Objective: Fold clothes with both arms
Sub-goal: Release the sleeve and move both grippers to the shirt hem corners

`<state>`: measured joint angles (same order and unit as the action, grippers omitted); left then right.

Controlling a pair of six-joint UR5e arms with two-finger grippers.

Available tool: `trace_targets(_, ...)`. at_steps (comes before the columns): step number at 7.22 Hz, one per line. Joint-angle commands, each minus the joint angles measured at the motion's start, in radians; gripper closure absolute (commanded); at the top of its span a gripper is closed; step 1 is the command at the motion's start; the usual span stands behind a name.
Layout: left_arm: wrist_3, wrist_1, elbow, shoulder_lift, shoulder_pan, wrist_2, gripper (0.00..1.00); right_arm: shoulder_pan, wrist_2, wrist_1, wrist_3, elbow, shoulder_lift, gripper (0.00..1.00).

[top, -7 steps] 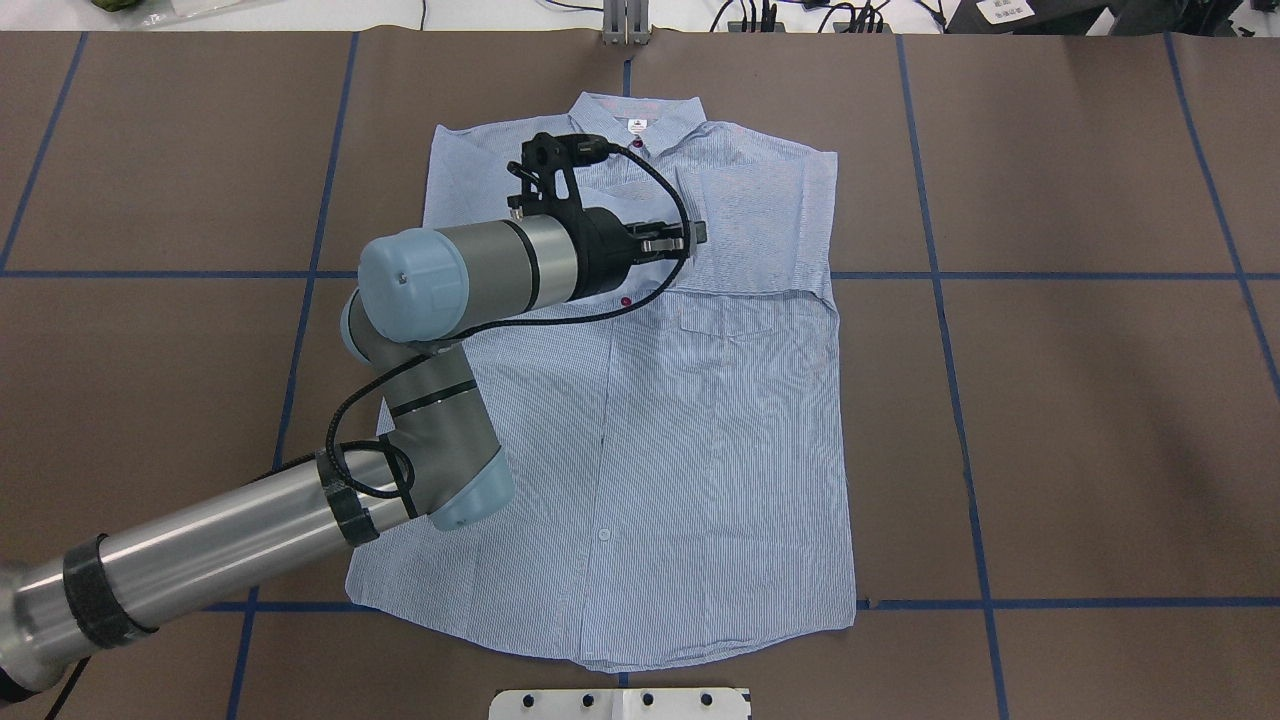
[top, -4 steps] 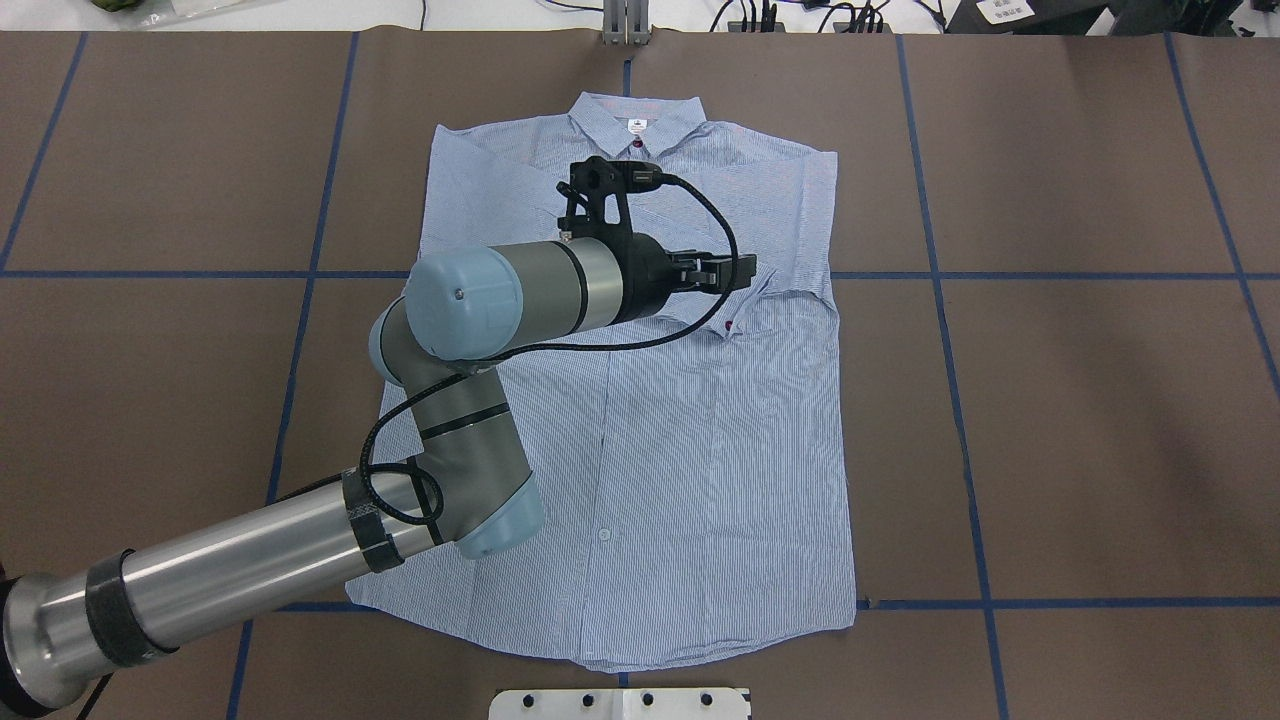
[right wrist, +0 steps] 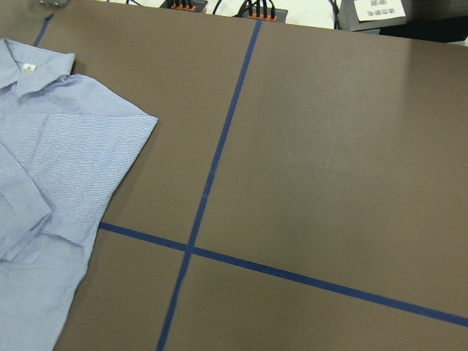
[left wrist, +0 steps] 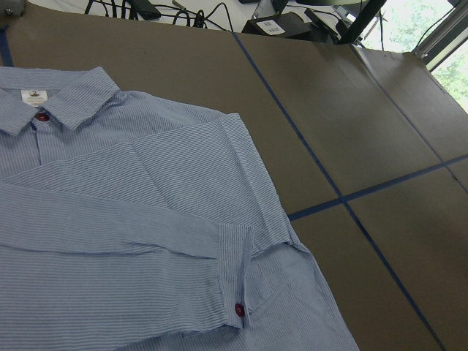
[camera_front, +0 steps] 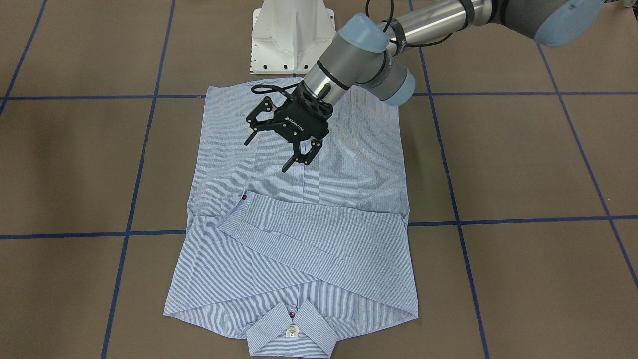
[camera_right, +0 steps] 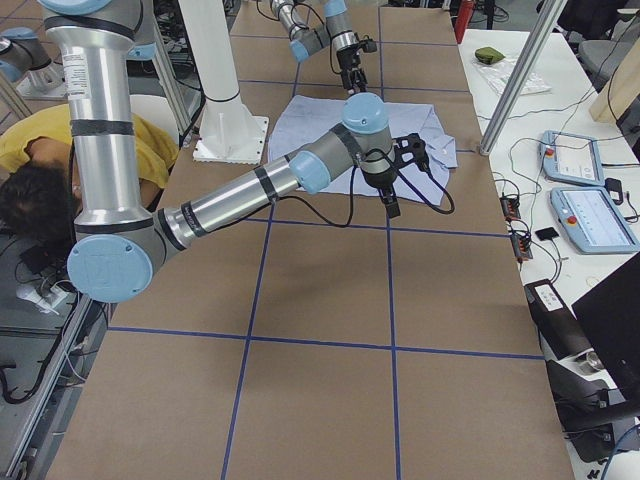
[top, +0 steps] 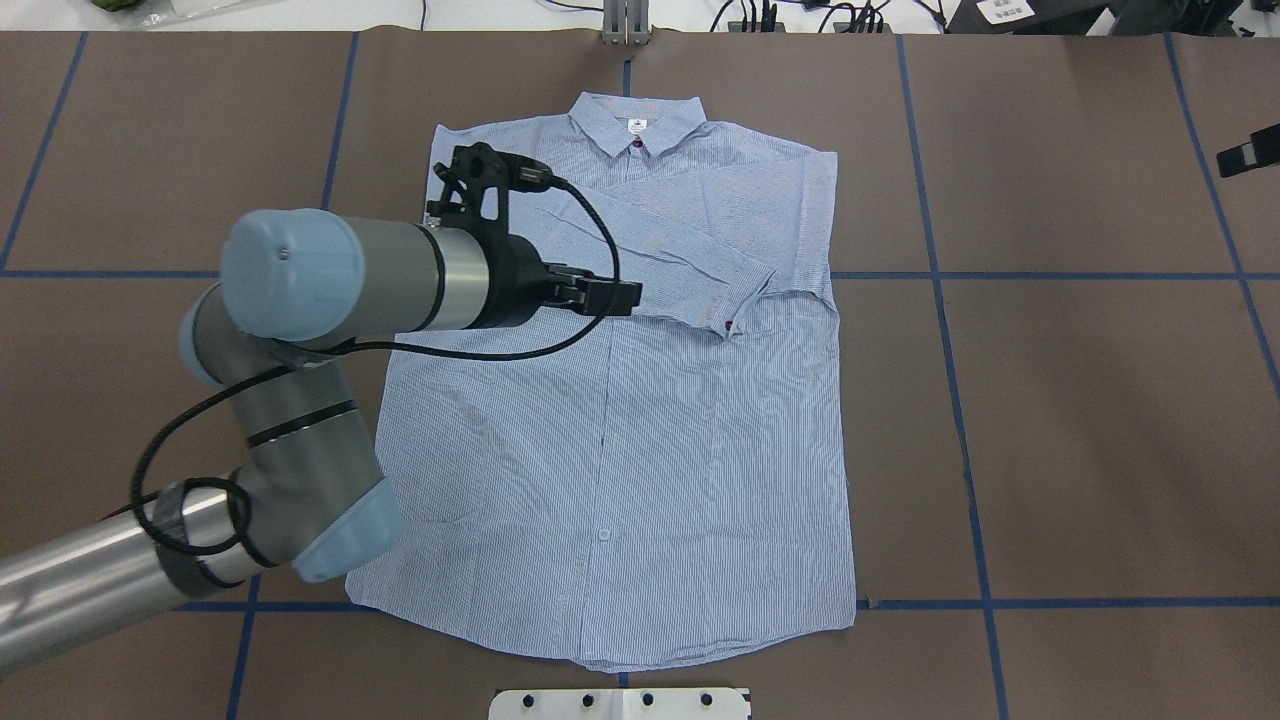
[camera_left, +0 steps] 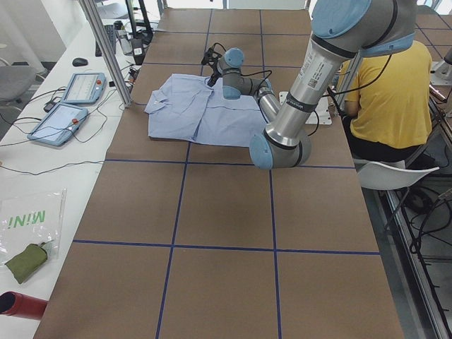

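Overhead and front-facing views. One shirt point(top: 640, 450) lies flat, front up, at the centre of the brown surface point(top: 1050, 400), with its collar point(top: 637, 122) toward the top of the overhead frame. A second ago the left pincer point(camera_front: 267, 156) was over the chest carrying the sleeve across. It has now let go and drawn back toward the frame's left, its fingers spread wide and empty above the fabric. The sleeve point(top: 690, 270) rests diagonally over the chest, its cuff button point(top: 728, 326) right of centre, so the sleeve fold appears complete and the body folds remain. The right pincer point(camera_right: 391, 208) hangs over bare surface, well clear of the shirt; its fingers are wide apart. Count: one shirt, two arms, two pincers.
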<state>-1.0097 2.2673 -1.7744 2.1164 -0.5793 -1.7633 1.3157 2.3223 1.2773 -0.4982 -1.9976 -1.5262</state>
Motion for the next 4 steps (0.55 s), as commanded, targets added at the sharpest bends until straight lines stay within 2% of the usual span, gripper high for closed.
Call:
trace_targets(1,0.014,-0.124,-0.242,-0.187,-0.028,-0.013,0.0,-0.233,-0.186,-0.276,-0.382,-0.021,-0.073,0.0)
trace_targets(2,0.014,-0.123,-0.31,-0.291,-0.028,-0.01,0.0,-0.351,-0.287,-0.279,-0.483,-0.1,-0.125,0.0)
trace_targets(3,0.01,-0.123,-0.368,-0.381,-0.03,-0.007,0.0,-0.463,-0.347,-0.279,-0.582,-0.192,-0.187,0.0)
trace_targets(4,-0.007,-0.111,-0.4,-0.494,-0.03,-0.005,0.0,-0.618,-0.47,-0.279,-0.685,-0.257,-0.245,0.0)
